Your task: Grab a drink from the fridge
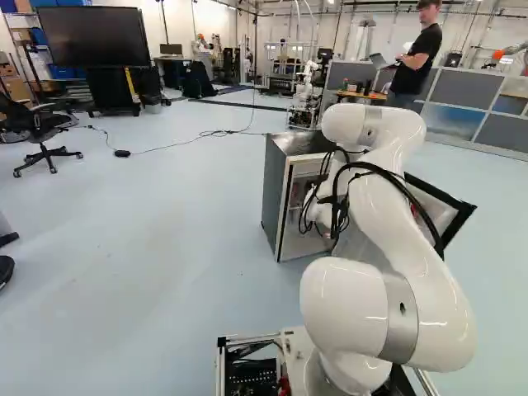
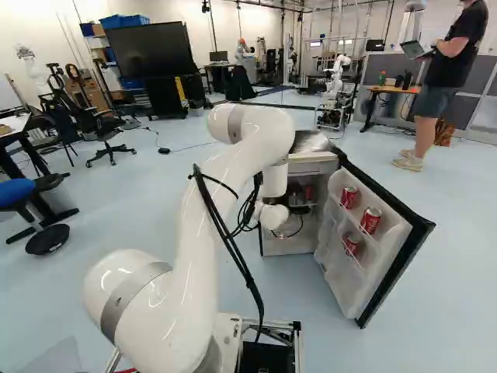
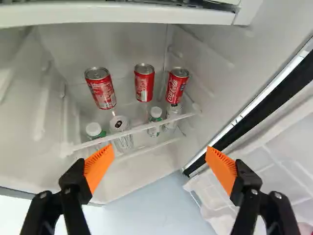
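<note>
Fingers parted and empty, the black gripper point(image 3: 160, 155) faces an open mini fridge point(image 1: 277, 198), where the middle red soda can point(image 3: 144, 84) stands upright on the upper shelf point(image 3: 142, 128), ahead and apparently beyond reach; the fingers should close across its long axis.

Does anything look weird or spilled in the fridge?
No, nothing looks odd. The three red cans stand upright on the shelf, the bottles below stand too, and I see no spill. The door is wide open, but that fits getting a drink.
</note>
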